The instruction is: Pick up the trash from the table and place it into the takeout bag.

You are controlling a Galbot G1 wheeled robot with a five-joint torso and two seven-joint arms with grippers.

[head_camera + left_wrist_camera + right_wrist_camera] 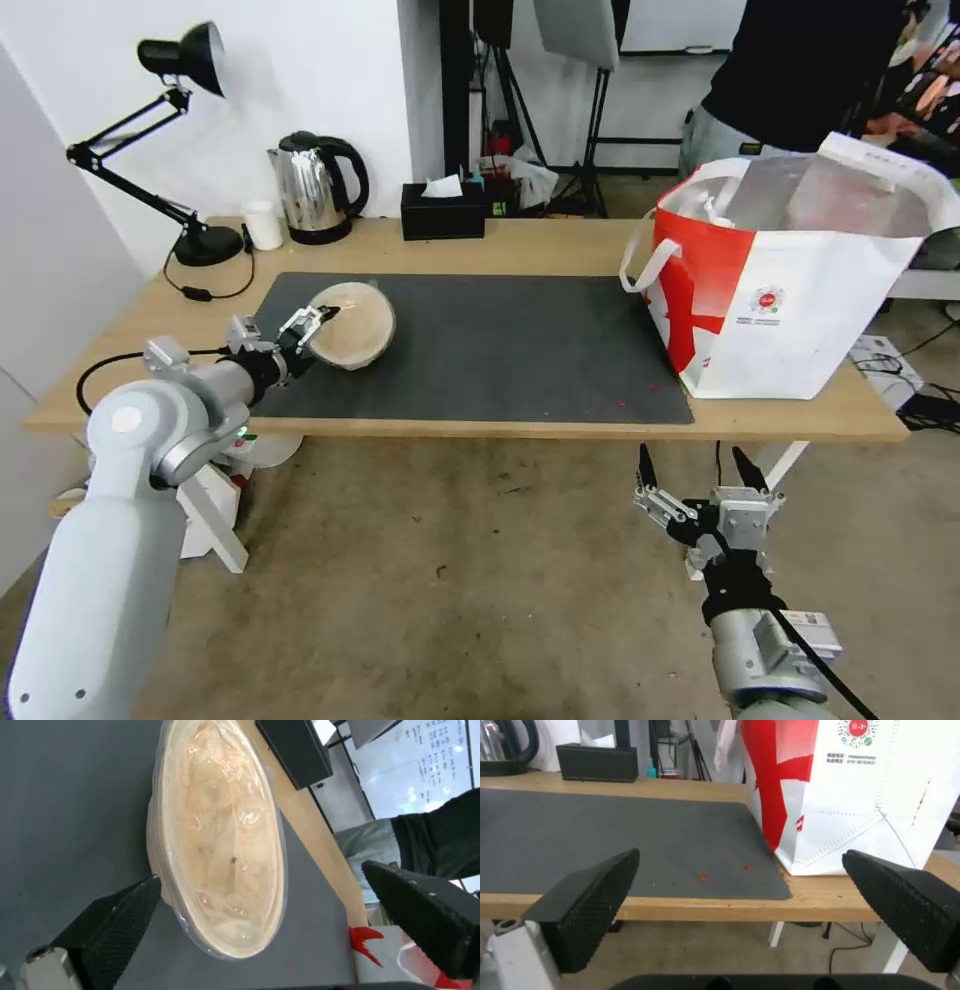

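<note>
Head view shows the left tool (308, 325) stretched forward over the near left part of the dark mat (500, 340), its arm reaching low and nearly level from the left. Just ahead of it sits the tan paper bowl (352, 324), standing upright with the opening turned up. In the left wrist view the fingers (120, 922) stand wide apart around the bowl's (220, 843) rim; one pad lies against or just beside the outer wall, while the other is well clear, so the bowl is not gripped. Clear film covers the bowl's mouth, and what lies under it is hard to make out.

Well off toward the right end of the tabletop (560, 245) stands the takeout bag (790, 280), its top open and foil lining showing; its contents are mostly hidden by the walls.

The right tool (704, 470) hangs below the tabletop's front edge, fingers pointing up and spread wide, holding nothing. From the right wrist view the bag (860, 795) stands ahead, cut off at the top.
</note>
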